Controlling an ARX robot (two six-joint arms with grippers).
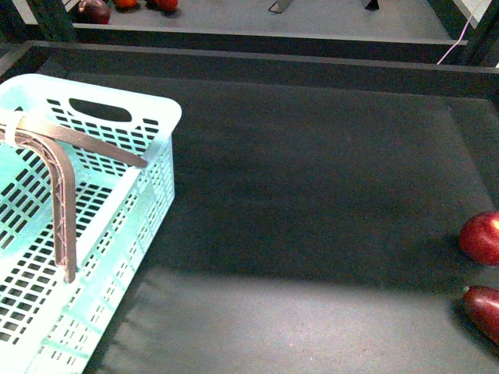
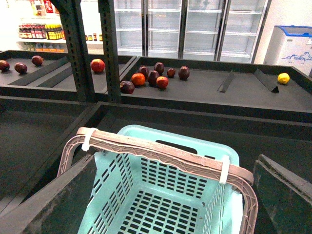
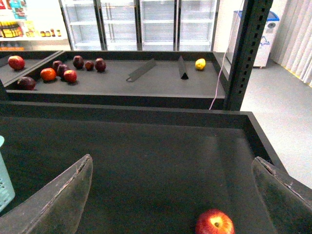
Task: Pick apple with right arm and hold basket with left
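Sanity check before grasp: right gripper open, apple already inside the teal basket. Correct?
Not quite. The apple is outside the teal basket, lying on the dark mat well off to the basket's right, as the front view shows. The right gripper is open, as you said.

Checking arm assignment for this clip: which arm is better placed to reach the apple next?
Right. The apple lies far right in the front view, ahead of the open right gripper; the left gripper hangs over the basket.
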